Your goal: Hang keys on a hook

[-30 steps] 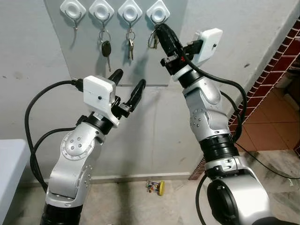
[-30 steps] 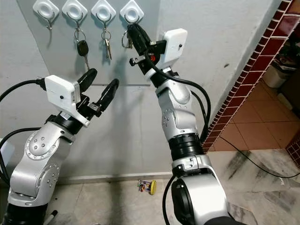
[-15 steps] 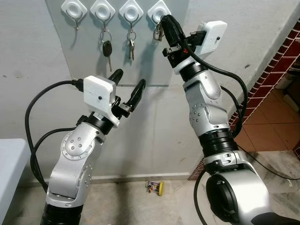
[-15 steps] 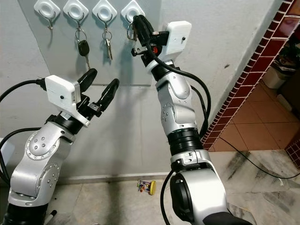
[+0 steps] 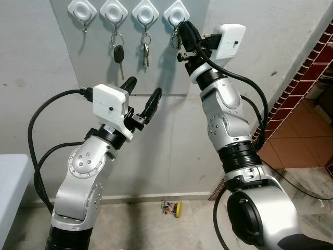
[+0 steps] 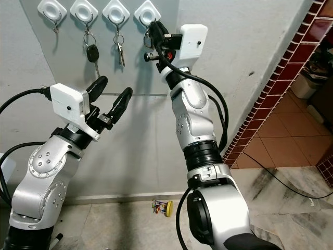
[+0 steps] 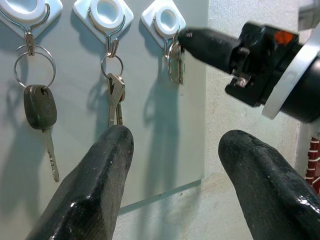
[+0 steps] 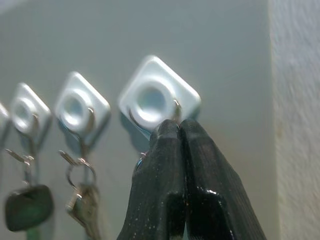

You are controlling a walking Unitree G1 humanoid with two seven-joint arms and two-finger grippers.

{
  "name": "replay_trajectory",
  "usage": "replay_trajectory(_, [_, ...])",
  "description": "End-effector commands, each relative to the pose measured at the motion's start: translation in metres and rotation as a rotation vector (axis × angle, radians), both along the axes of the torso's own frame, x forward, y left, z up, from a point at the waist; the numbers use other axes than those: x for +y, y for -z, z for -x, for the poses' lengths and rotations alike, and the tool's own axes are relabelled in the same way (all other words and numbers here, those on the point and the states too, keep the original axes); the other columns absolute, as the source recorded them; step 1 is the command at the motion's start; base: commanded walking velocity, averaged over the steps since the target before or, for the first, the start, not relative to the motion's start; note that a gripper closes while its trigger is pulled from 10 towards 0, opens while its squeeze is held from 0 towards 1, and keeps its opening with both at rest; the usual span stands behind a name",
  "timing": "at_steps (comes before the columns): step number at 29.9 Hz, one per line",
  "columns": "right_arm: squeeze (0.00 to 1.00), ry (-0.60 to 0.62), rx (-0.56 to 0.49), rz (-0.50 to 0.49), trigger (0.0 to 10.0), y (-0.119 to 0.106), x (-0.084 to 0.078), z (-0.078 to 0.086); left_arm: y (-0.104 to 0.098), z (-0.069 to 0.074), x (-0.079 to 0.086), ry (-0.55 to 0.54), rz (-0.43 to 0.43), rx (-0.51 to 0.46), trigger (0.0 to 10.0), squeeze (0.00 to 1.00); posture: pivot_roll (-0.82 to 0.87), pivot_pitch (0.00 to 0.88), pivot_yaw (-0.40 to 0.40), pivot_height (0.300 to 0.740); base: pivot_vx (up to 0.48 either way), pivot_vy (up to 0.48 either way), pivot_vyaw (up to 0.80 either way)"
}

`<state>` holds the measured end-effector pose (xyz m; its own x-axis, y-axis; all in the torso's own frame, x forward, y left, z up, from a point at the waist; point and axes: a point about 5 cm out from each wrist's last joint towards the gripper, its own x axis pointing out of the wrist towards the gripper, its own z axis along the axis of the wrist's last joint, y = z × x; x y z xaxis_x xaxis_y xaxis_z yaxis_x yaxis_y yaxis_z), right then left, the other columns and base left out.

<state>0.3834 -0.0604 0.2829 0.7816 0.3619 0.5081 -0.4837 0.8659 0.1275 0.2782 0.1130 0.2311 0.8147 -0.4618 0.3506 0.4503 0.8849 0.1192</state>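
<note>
A grey board [image 5: 99, 62] on the wall carries a row of white diamond hooks. One hook holds a black car key [image 5: 118, 53], the one beside it a small key bunch [image 5: 145, 49]. My right gripper [image 5: 181, 26] is raised to the rightmost hook [image 5: 176, 11], its fingertips right under the hook's metal loop [image 8: 175, 107]. It is shut on a bunch of keys [image 7: 175, 62] that hangs at the fingertips against the board. My left gripper [image 5: 143, 92] is open in mid-air below the board, holding nothing.
The leftmost hook [image 5: 81, 10] is bare. A red brick-tiled wall edge [image 5: 307, 78] runs down on the right. A small yellow object [image 5: 176, 208] lies on the floor by the wall. A white surface [image 5: 10, 182] sits low on the left.
My right gripper has moved with the keys and closed in on the rightmost hook. The left arm has not moved.
</note>
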Motion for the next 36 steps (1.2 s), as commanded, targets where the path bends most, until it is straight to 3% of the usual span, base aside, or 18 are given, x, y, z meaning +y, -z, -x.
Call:
replay_trajectory(1, [0.00, 0.016, 0.011, 0.016, 10.0, -0.005, 0.003, -0.002, -0.007, 0.002, -0.002, -0.001, -0.004, -0.025, 10.0, 0.00, -0.05, 0.066, -0.054, 0.740, 0.000, 0.000, 0.00])
replay_trajectory(7, [0.00, 0.038, 0.039, 0.024, 10.0, -0.003, 0.004, -0.003, -0.007, 0.001, -0.001, -0.007, -0.003, -0.026, 10.0, 0.00, -0.05, 0.073, -0.052, 0.740, 0.000, 0.000, 0.00])
replay_trajectory(12, [0.00, -0.038, 0.024, 0.002, 10.0, 0.004, 0.006, 0.003, -0.008, 0.001, 0.000, -0.006, -0.002, -0.024, 10.0, 0.00, -0.06, 0.078, -0.047, 0.740, 0.000, 0.000, 0.00])
replay_trajectory(13, [1.00, -0.049, 0.024, -0.006, 10.0, 0.004, 0.006, 0.004, -0.008, 0.001, 0.000, -0.005, -0.001, -0.023, 10.0, 0.00, -0.06, 0.078, -0.047, 0.740, 0.000, 0.000, 0.00])
replay_trajectory(28, [1.00, -0.060, 0.029, -0.034, 10.0, 0.011, 0.000, 0.007, -0.007, 0.000, 0.000, -0.015, -0.001, -0.019, 10.0, 0.00, -0.06, 0.081, -0.043, 0.740, 0.000, 0.000, 0.00])
replay_trajectory(36, [1.00, -0.076, 0.059, -0.023, 10.0, 0.047, -0.012, 0.022, 0.017, -0.003, 0.011, -0.123, 0.043, 0.054, 10.0, 0.00, -0.06, 0.066, -0.038, 0.740, 0.000, 0.000, 0.00])
